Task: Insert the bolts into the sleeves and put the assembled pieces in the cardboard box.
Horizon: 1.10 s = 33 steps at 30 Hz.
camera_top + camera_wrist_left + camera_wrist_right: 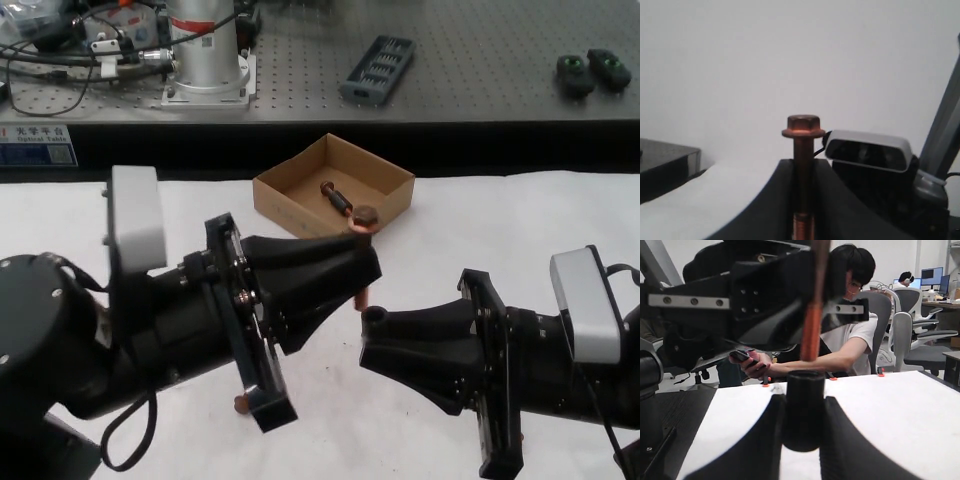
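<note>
My left gripper (365,262) is shut on a copper bolt (363,250) and holds it upright, flanged head up; in the left wrist view the bolt (802,150) stands between the fingers of this gripper (802,200). Just below it, my right gripper (376,325) is shut on a black sleeve (375,318). In the right wrist view the sleeve (802,410) sits upright in the right gripper (802,427), its open end up, and the bolt's shank (812,332) hangs right above that opening. The cardboard box (290,205) stands beyond both grippers with one assembled piece (338,198) inside.
White cloth (480,230) covers the table around both arms. A small copper part (240,402) lies under the left arm. On the perforated bench behind the box are a black ribbed tray (378,68), a metal column (205,45) and two dark parts (592,72).
</note>
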Each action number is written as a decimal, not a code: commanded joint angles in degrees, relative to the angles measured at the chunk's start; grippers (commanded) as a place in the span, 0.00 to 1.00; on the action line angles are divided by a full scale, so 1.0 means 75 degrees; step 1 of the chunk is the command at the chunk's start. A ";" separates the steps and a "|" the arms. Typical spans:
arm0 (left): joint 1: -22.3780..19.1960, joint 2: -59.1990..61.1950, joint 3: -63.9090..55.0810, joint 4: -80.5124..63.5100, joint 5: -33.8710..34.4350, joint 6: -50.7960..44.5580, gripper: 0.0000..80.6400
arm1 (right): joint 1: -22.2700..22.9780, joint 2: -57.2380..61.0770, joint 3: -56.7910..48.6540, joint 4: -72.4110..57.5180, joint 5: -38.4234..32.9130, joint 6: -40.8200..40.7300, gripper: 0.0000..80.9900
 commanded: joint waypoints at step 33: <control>-0.0407 -0.0062 -0.0047 0.1200 0.0091 0.0165 0.01 | -0.0035 -0.0095 -0.0061 -0.0240 -0.0160 0.0115 0.07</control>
